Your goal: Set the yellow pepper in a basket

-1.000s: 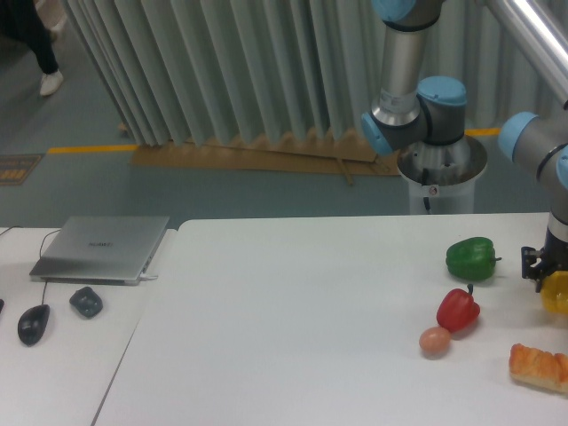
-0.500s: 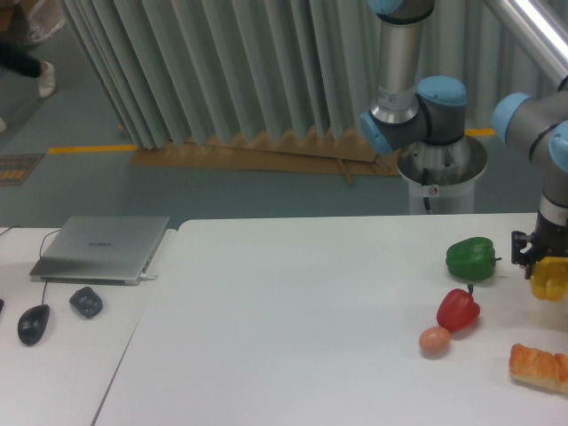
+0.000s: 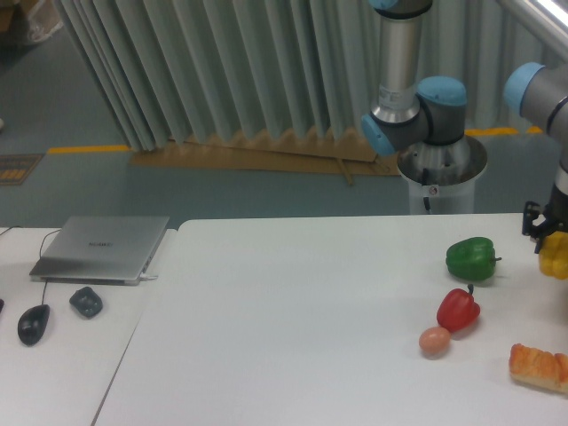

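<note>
Pepper count on the desk side: three in view. One yellow pepper sits at the far right edge of the frame, partly cut off, raised clear of the desk surface and clamped in the dark end effector, whose fingers are closed on its upper part. One green pepper lies on the desk just to the left of it, apart from it. One red pepper lies nearer the camera than the green one, with one small tan, egg-like item touching or nearly touching its lower left side. One orange-and-white crusty piece lies at the lower right, cut by the frame edge.

No basket appears in the view.

Edges: the yellow pepper and end effector are at the right border of the picture, so the arm's reach beyond them cannot be judged. The white desk runs broad and bare from the peppers leftward to its left edge. A second desk adjoins on the left, carrying one closed laptop, one black mouse and one dark rounded object. The arm's base stands behind the desk's far edge.
</note>
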Available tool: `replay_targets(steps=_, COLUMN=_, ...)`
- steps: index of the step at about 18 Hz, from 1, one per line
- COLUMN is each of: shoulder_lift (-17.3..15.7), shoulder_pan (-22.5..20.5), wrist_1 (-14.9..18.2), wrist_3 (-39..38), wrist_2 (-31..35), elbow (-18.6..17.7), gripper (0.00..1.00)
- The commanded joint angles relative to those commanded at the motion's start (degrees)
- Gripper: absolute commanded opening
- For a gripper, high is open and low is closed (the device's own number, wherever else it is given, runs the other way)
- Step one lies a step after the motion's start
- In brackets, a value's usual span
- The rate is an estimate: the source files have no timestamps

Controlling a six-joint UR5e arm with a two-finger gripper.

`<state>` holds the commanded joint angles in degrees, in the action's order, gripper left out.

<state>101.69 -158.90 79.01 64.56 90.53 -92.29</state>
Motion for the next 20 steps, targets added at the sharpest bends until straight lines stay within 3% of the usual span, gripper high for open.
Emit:
replay_targets(steps=2, shoulder_lift=0.09, shoulder_pan=-1.85, wrist_1=-0.35, wrist_3=7.31, wrist_2=0.00, elbow=0.35, gripper=0.47)
replay_targets(steps=4, shoulder_lift=1.40, shoulder_pan=-2.91, wrist_1=0.08, wrist_3=14.86, wrist_2=0.09, elbow=4.28, gripper=0.47)
replay_targets(steps=7, shoulder_lift=2.10, shoulder_pan=-3.44, wrist_1=-0.09, wrist_3=22.87, wrist_2=0.09, elbow=5.18, gripper=0.44)
replay_targets(steps=10, shoulder_lift=4.39, shoulder_pan=-2.91, wrist_1=-2.01, wrist_3=23.77, wrist_2=0.00, elbow=6.67, gripper=0.44)
replay_targets(steps=12, shoulder_lift=5.09, shoulder_pan=-3.08, wrist_1=-6.39, wrist_3=23.95, wrist_2=-0.26, elbow=7.56, gripper=0.44)
replay_targets(steps=20, shoulder_lift=9.40, shoulder_pan=-5.54, wrist_1=-15.02, wrist_3=24.47, wrist_2=0.09, elbow=7.30, gripper=0.44)
